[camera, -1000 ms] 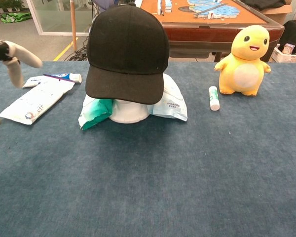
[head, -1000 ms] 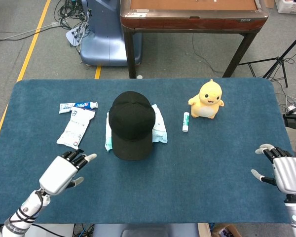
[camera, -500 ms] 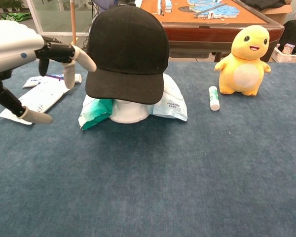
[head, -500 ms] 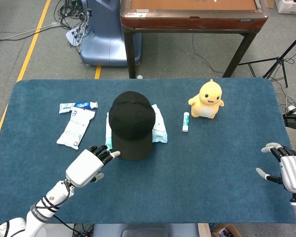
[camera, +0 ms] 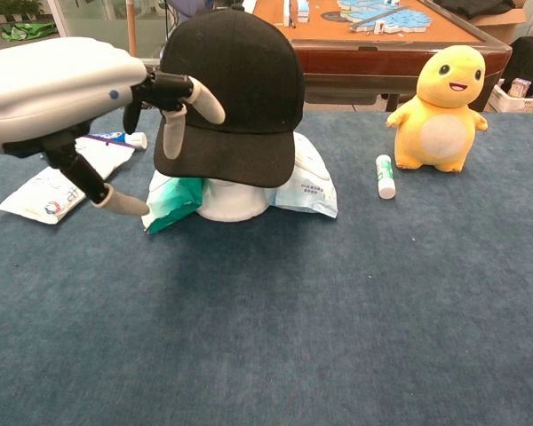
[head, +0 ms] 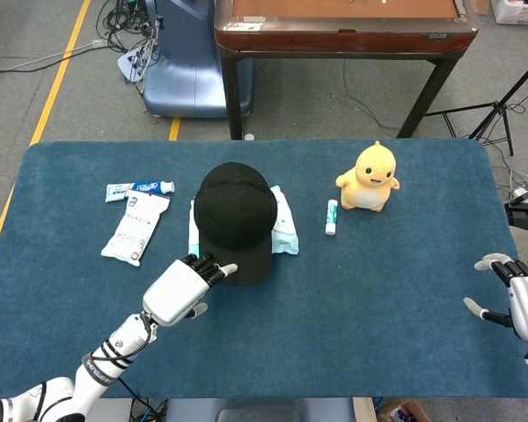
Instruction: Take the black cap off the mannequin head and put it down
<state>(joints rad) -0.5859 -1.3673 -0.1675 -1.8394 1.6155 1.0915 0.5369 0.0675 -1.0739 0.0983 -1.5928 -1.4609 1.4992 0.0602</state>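
Observation:
The black cap (head: 236, 219) (camera: 231, 93) sits on the white mannequin head (camera: 234, 201) in the middle of the blue table, brim toward me. My left hand (head: 183, 290) (camera: 75, 98) is open at the brim's front-left corner, fingers spread above the brim and thumb below it, holding nothing. Whether the fingertips touch the brim I cannot tell. My right hand (head: 519, 303) hovers open at the table's right edge, far from the cap, and is out of the chest view.
White-and-green packets (camera: 306, 182) lie under and beside the mannequin head. A yellow duck toy (head: 370, 178) and a small white tube (head: 331, 216) stand to the right. A toothpaste tube (head: 141, 188) and a white pouch (head: 137, 227) lie to the left.
My left hand has moved forward and right across the table, from the front-left area up to the cap's brim. The right hand has drifted slightly right. The cap has not moved.

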